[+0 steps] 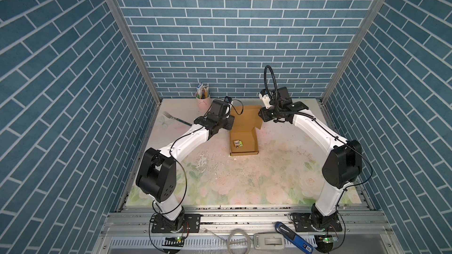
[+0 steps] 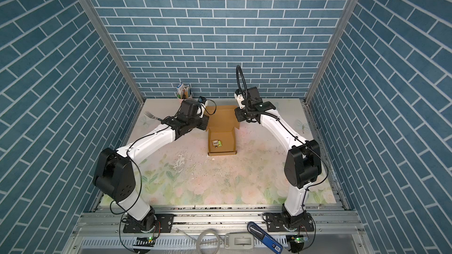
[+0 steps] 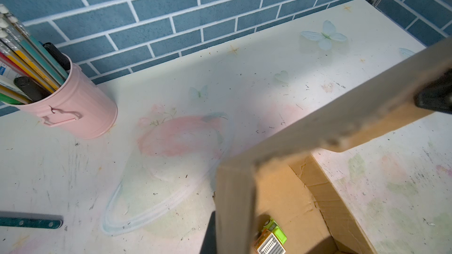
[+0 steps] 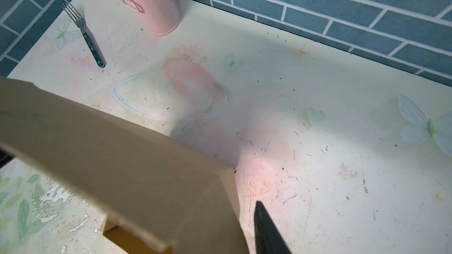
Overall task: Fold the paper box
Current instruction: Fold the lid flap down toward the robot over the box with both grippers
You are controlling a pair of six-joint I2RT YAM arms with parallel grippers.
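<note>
Closest to us, the raised lid (image 4: 105, 152) of the plain brown kraft paper box (image 1: 249, 138) fills both wrist views, its shallow tray lying open mid-table with a small green-and-yellow toy block (image 1: 237, 143) inside. Our left gripper (image 3: 217, 230) looks clenched on one side flap of the lid, while our right gripper (image 4: 244, 228) shows a single dark finger just outside the other flap, so we cannot tell if it grasps anything. If that side misses, we risk the lid twisting, its flaps landing outside the tray walls, or the unweighted tray dragging along.
</note>
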